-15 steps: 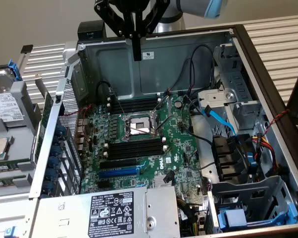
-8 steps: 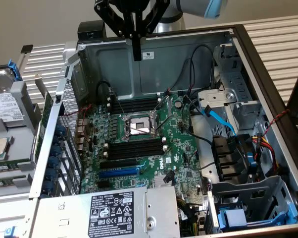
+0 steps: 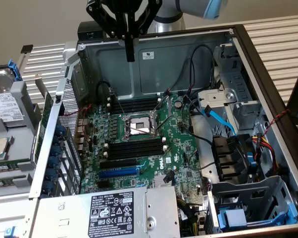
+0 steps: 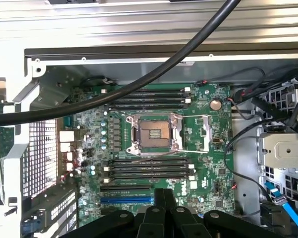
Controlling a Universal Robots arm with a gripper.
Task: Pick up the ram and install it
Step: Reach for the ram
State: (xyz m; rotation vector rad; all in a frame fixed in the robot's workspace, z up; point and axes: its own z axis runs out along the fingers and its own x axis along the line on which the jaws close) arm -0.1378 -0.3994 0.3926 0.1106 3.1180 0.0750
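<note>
**Gripper (image 3: pixel 130 55) shut and empty above the open case (image 3: pixel 114 67)**

Exterior view: it hangs at upper centre. The ram (image 3: pixel 41 131) is probably the thin green strip outside the case wall, at the exterior view's left. Wrist view: the black slots (image 4: pixel 149 168) beside the socket (image 4: pixel 156 131) look empty. Pickup and install both remain undone.
</note>
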